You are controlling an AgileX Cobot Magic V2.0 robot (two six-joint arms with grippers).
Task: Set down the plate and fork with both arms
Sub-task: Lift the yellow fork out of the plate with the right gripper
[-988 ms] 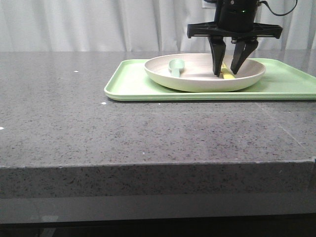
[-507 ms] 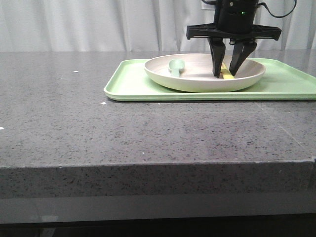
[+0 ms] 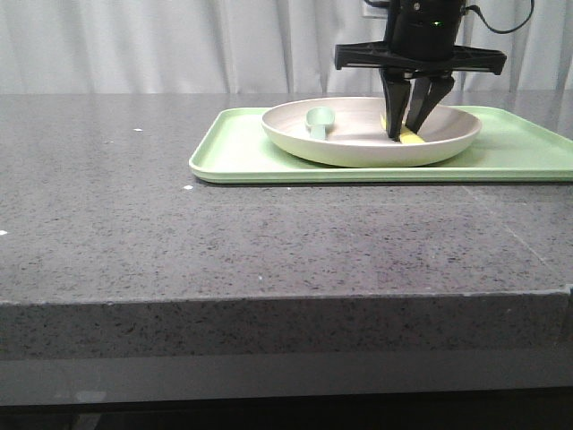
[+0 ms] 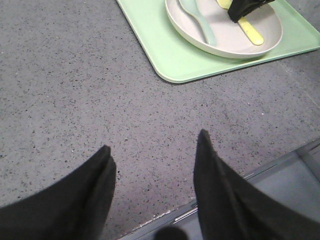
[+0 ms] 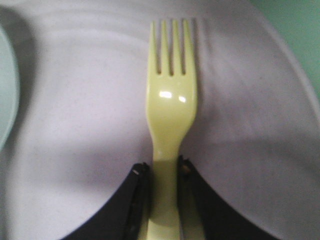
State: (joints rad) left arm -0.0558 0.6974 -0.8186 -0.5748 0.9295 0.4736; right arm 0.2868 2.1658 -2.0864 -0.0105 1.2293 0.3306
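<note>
The cream plate sits on the light-green tray at the back right. The yellow fork lies in the plate, tines away from the wrist. My right gripper reaches down into the plate and is shut on the fork's handle, its jaws touching both sides. The fork also shows in the left wrist view and the front view. My left gripper is open and empty above the bare counter near its front edge, out of the front view.
A pale grey-green spoon lies in the plate's left part, also in the left wrist view. The dark speckled counter runs to a front edge. White curtains hang behind.
My right gripper's jaws have closed inward onto the fork's handle. The plate, tray and spoon have not moved.
</note>
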